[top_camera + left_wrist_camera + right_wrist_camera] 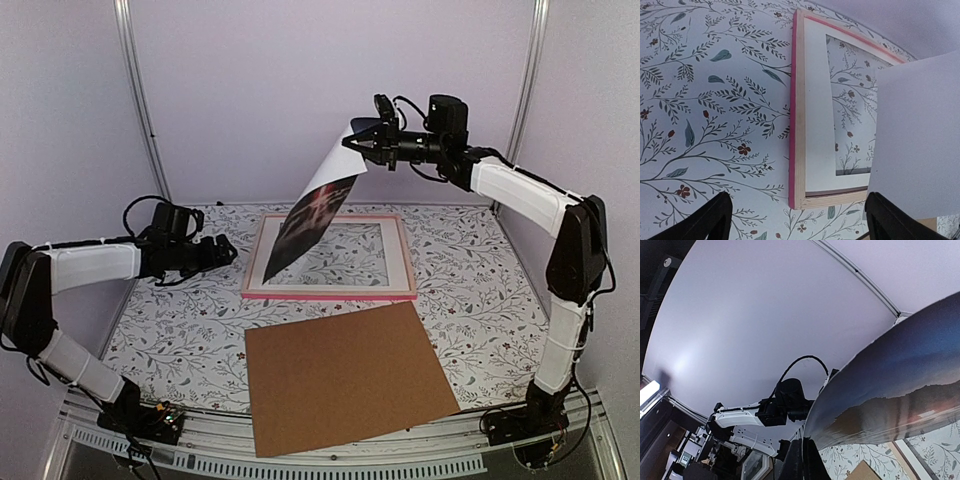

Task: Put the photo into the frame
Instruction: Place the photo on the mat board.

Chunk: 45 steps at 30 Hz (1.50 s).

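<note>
From above, the right fingers [362, 143] sit high over the far side of the tabletop [480, 290], pinched on the top corner of the photo [315, 205]. The print hangs tilted, its lower corner down over the left part of the frame [330, 294]; whether it touches there I cannot tell. The frame lies flat with a white mat [262, 255] inside it; a brown backing board [345, 375] lies nearer the arms. The left fingers [225, 250] hover low, just left of the frame.

From the left wrist, the left fingers [710, 220] stand wide apart with nothing between them; the frame's pink side [792, 100] runs ahead; the photo's white back [915, 140] covers the right.

From the right wrist, the photo's dark glossy face [900, 390] bows across the right; the right fingers [802, 460] seem pressed together on its edge, though it is dark there.
</note>
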Tool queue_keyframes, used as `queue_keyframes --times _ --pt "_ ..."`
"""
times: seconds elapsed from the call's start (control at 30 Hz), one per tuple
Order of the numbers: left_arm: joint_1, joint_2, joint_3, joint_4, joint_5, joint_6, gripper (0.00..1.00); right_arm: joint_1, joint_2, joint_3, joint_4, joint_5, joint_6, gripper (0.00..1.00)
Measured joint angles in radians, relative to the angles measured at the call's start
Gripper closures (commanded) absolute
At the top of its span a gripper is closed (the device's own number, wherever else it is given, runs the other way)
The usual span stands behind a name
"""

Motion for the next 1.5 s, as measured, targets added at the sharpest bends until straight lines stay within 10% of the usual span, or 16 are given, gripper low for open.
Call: queue_keyframes --times 0.83,1.5 --pt "0.039 -0.111 -0.067 0.000 -0.048 -0.019 0.04 0.103 0.189 0.358 -0.007 -0.105 0.034 1.00" --pt "0.087 -0.207 -0.158 0.085 -0.013 -0.051 0.04 0.034 0.101 -0.095 -0.339 0.104 -0.280 1.00"
